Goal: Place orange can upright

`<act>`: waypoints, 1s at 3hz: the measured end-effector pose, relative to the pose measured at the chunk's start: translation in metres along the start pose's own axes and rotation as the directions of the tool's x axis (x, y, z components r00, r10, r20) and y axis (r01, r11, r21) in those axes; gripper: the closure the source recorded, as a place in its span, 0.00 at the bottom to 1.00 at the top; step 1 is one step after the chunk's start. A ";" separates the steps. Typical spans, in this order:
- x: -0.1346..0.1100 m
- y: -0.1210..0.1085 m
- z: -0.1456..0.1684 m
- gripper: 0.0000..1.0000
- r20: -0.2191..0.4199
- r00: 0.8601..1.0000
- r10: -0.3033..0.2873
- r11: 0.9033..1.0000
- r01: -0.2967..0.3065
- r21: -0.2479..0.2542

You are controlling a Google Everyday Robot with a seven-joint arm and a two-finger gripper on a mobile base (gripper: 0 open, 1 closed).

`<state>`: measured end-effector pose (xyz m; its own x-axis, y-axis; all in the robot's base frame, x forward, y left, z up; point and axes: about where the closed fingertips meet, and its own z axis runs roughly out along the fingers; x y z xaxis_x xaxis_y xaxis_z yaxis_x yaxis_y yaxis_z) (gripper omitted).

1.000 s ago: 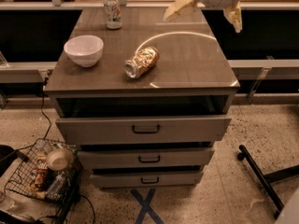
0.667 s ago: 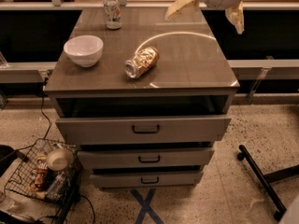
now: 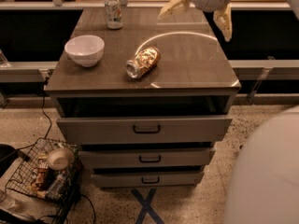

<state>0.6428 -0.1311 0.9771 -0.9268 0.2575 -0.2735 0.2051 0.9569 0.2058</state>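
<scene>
You will find the orange can (image 3: 143,62) lying on its side on the worktop (image 3: 196,69), to the right of the white bowl (image 3: 84,50) and a little nearer the front edge than the bowl is. The two are apart, with bare surface between them. The orange can's silver end faces the front left, toward the side of the bowl that is closest to you, and its crinkled gold body runs away to the back right.

Your end effector (image 3: 194,26) hangs above the worktop's back right area, well to the right of the white bowl and farther back than it. It is also clear of the orange can. Its two pale fingers (image 3: 175,3) are spread wide apart.

Behind the white bowl and slightly to its right, a pale can with red marks (image 3: 113,12) stands upright near the worktop's rear edge.

Below the white bowl, under the worktop, three drawers (image 3: 145,129) with dark handles are stacked. Further down on the floor, below and a bit left of the bowl, a wire basket (image 3: 28,183) holds assorted items.
</scene>
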 end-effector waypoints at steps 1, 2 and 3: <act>-0.006 0.024 0.009 0.00 -0.062 0.994 0.088 0.996 -0.088 0.004; -0.009 0.047 0.016 0.00 -0.090 0.987 0.131 0.991 -0.133 -0.020; -0.007 0.064 0.027 0.00 -0.102 0.984 0.146 0.988 -0.150 -0.039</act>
<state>0.6706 -0.0682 0.9672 -0.9142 0.3789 -0.1435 0.3294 0.9013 0.2813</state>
